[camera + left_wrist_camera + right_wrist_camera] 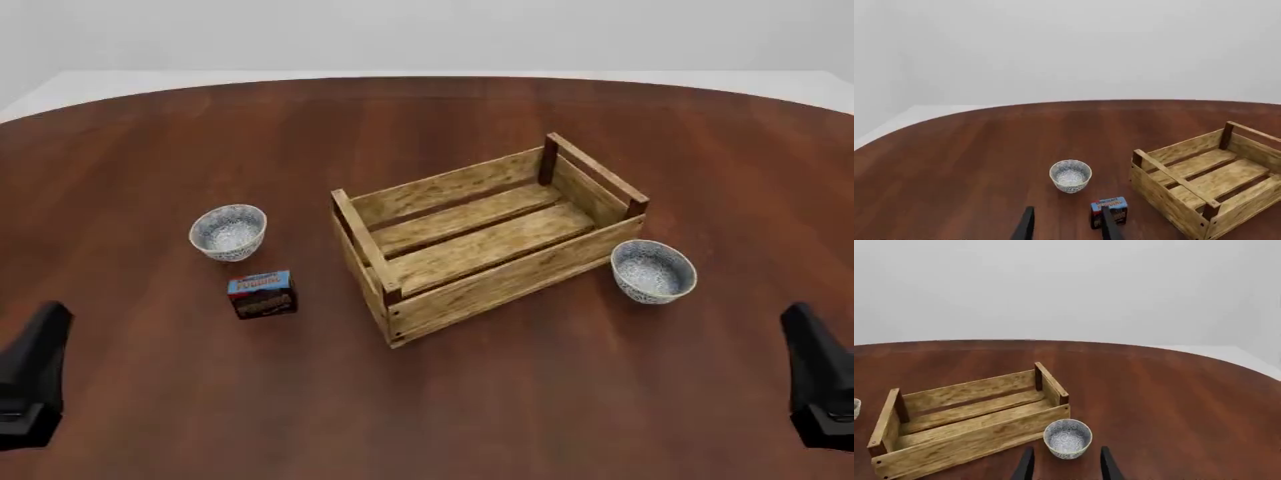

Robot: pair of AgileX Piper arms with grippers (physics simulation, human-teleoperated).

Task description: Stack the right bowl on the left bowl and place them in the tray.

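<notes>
Both arms wait at the near edge, nothing grasped. The right gripper (1066,467) has its black fingers spread wide, with the right bowl (1067,438), small, white and blue-grey speckled, just beyond the tips. The left gripper (1067,227) is equally wide; beyond it stands a small blue-and-brown box (1109,211), then the matching left bowl (1070,175). The empty light-wood slatted tray (400,310) sits between the bowls.

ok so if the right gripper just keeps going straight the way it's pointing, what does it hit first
Probably the right bowl, which sits just ahead between the open right gripper fingers' line, close beside the tray. Depth is hard to judge.
</notes>
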